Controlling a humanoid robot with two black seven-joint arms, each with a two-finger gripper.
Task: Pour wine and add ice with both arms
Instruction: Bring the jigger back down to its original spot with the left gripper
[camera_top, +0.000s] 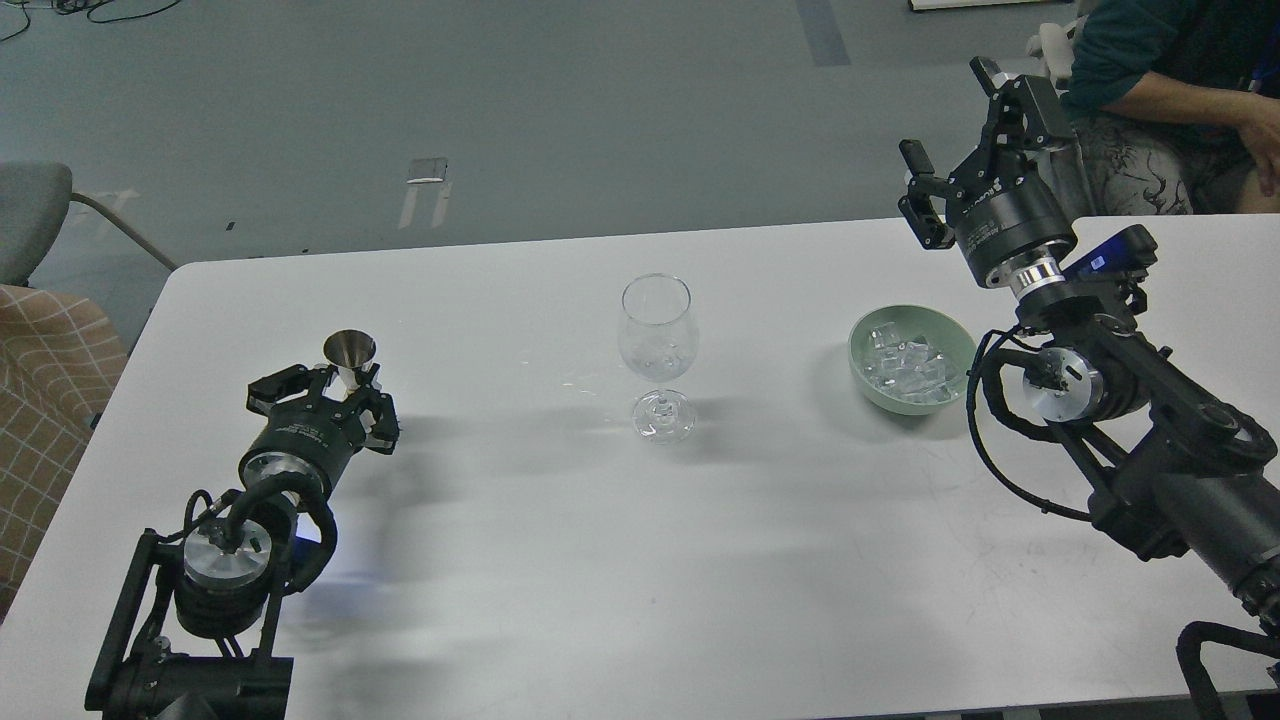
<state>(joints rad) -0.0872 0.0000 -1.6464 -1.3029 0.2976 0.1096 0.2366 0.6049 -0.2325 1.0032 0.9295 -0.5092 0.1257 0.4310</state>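
Your left arm comes in low from the bottom-left corner, wrist angled up and fwd, and its gripper sits w/ fingers curled in close round sth small, so it reads as closed. Your right arm enters from the lower right and bends up at the wrist, w/ the right gripper held high, fingers spread wide apart & nothing between them, pointing up and away from you
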